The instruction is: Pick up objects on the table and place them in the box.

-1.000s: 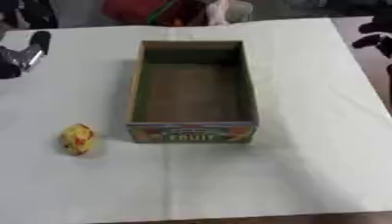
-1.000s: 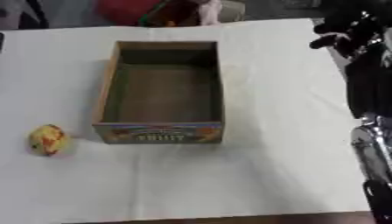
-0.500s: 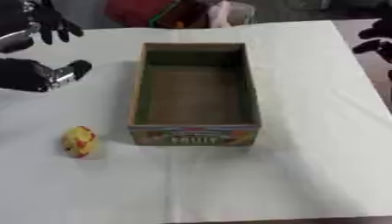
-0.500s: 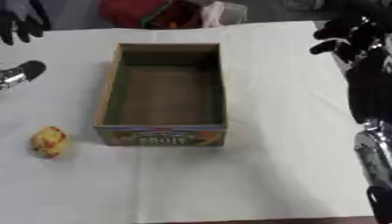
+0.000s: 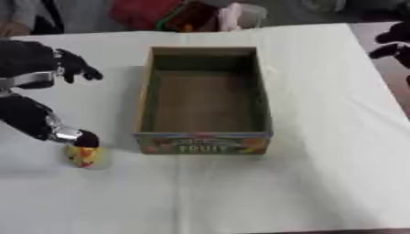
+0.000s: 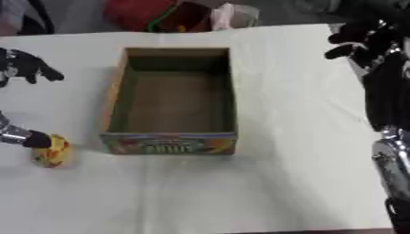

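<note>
White-cloth table (image 5: 320, 183), cardboard box (image 5: 204, 141) mid-frame w/ "FRUIT" label on the near wall, open top, nothing inside visible. Small yellow obj w/ red/orange patches (image 5: 83, 156) sits on the cloth just left of the box's near-left corner, not in the box. Can't tell what it is exactly, roundish toy/fruit shape.

Left hand (image 5: 36, 121) comes in from left edge: spread wide, thumb tip w/ silver joint held above the yellow obj, other fingers (image 5: 80, 68) up higher and well apart, level w/ box's far half. Not closed around the obj, no contact yet.

Right hand (image 6: 360, 39) at upper right, off the table's right-far corner, fingers curled partway, holding nothing; well apart from box. Right arm runs down the right edge in right eye view.

Red/pink items beyond the far table edge (image 5: 188, 13), blurry.
</note>
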Motion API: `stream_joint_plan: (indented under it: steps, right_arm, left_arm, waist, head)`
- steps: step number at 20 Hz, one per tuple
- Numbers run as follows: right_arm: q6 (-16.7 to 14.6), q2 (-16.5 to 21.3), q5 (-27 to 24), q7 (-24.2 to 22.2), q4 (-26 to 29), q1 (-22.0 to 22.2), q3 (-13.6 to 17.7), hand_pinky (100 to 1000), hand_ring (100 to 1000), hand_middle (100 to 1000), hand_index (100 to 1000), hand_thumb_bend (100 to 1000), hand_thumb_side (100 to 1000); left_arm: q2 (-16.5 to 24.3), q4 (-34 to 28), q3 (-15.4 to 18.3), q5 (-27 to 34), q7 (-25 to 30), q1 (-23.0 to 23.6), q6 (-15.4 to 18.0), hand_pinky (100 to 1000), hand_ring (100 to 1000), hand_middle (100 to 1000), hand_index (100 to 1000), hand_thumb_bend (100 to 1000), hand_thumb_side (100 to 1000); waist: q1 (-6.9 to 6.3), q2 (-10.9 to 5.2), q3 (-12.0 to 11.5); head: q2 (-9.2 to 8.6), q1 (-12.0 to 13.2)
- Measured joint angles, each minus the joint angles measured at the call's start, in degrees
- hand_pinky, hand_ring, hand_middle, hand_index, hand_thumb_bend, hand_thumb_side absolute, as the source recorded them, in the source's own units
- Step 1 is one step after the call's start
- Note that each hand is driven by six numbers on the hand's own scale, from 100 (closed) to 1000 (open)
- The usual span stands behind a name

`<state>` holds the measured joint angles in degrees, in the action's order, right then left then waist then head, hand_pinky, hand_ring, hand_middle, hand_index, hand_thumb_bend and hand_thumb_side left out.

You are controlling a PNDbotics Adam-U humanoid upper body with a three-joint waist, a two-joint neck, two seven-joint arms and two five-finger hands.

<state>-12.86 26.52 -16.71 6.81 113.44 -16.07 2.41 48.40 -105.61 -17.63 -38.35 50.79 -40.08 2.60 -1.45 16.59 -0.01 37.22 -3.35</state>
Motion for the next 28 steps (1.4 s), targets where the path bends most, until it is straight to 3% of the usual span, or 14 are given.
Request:
stream_joint_plan:
  steps: [10, 15, 21, 28]
  right_arm:
    - [0.1, 0.0, 0.0, -0.1, 0.0, 0.0, 0.0, 552, 638, 591, 814, 100, 923]
    - [0.2, -0.1, 0.0, -0.2, 0.0, 0.0, 0.0, 552, 639, 591, 815, 100, 926]
    - [0.3, -0.3, 0.0, -0.3, 0.0, 0.1, 0.0, 553, 640, 591, 815, 100, 927]
    - [0.4, -0.6, 0.0, -0.3, 0.0, 0.3, 0.0, 553, 641, 591, 816, 100, 928]
  left_arm:
    - [0.6, 7.2, -3.9, 2.0, 1.1, 1.8, -0.1, 499, 702, 753, 967, 649, 715]
    - [-0.5, 10.6, -4.3, -3.4, 1.2, 1.6, -0.3, 486, 701, 753, 958, 503, 705]
    - [-3.1, 14.5, -5.5, -12.2, 0.7, 0.6, 0.8, 478, 694, 738, 940, 494, 708]
    - [-4.8, 17.4, -6.2, -13.9, -0.6, 0.3, 2.1, 466, 682, 713, 919, 517, 705]
  waist:
    - [-0.02, 0.08, 0.3]
    - [0.11, 0.21, 0.3]
    - [0.16, 0.43, 0.3]
    - [0.18, 0.56, 0.4]
  head:
    - [-0.03, 0.2]
    - [-0.04, 0.3]
    - [-0.05, 0.6]
    - [-0.07, 0.8]
